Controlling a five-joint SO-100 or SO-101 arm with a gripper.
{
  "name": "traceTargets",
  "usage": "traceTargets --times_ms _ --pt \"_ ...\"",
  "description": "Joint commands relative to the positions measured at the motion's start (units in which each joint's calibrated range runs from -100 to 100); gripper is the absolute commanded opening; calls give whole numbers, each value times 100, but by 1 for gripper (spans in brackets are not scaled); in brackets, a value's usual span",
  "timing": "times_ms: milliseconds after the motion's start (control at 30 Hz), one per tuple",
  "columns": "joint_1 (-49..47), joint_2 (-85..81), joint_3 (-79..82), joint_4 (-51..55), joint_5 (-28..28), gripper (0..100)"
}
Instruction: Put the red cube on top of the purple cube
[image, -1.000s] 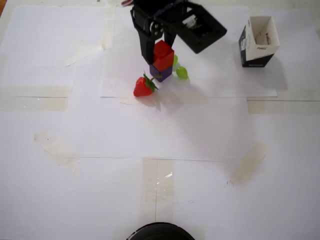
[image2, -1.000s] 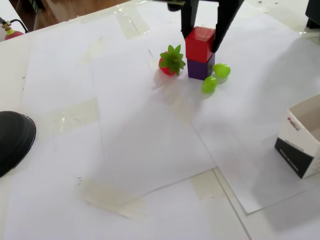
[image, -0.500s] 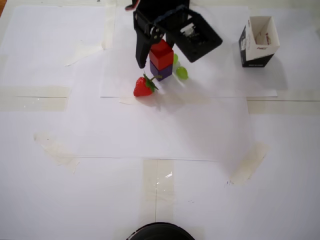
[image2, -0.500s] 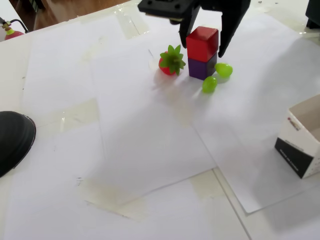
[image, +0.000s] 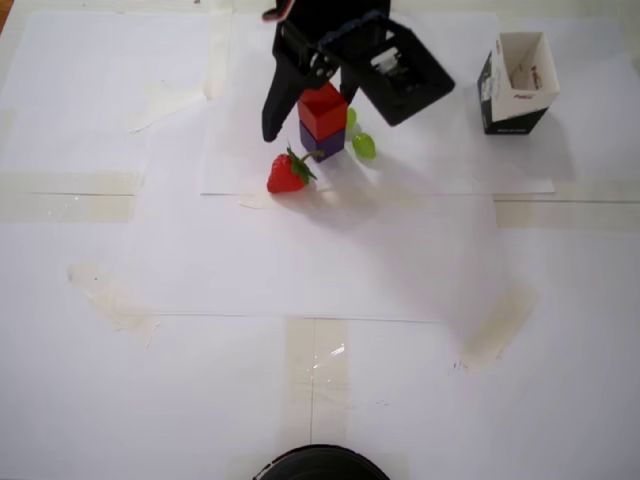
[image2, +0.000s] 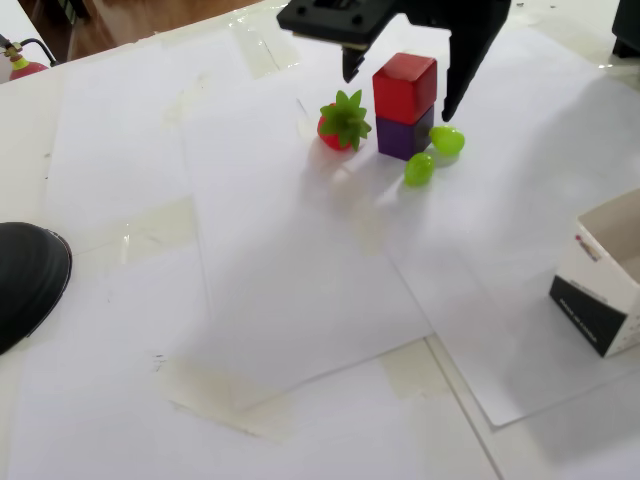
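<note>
The red cube (image: 322, 109) (image2: 404, 86) rests on top of the purple cube (image: 320, 143) (image2: 403, 136), the two forming a small stack at the far middle of the white paper. My black gripper (image: 308, 118) (image2: 400, 93) is open and straddles the stack. One finger stands off to the left of the stack in both views and the other off to the right. Neither finger touches the red cube in the fixed view.
A red strawberry (image: 287, 172) (image2: 342, 124) with green leaves lies just left of the stack. Two green grapes (image: 364, 145) (image2: 444, 140) lie on the stack's right. A black-and-white paper box (image: 517, 82) (image2: 610, 285) stands further right. A black round object (image: 318, 464) (image2: 25, 280) sits at the table edge.
The gripper's fingers have spread away from the red cube, letting it go. The red cube stays on the purple cube, and the left finger has swung further out.
</note>
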Motion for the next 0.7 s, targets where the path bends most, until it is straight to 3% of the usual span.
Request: traceTargets --times_ms 0,667 --pt "-44 -207 -233 374 -181 45" --pt "-220 -964 -1051 1215 -479 45"
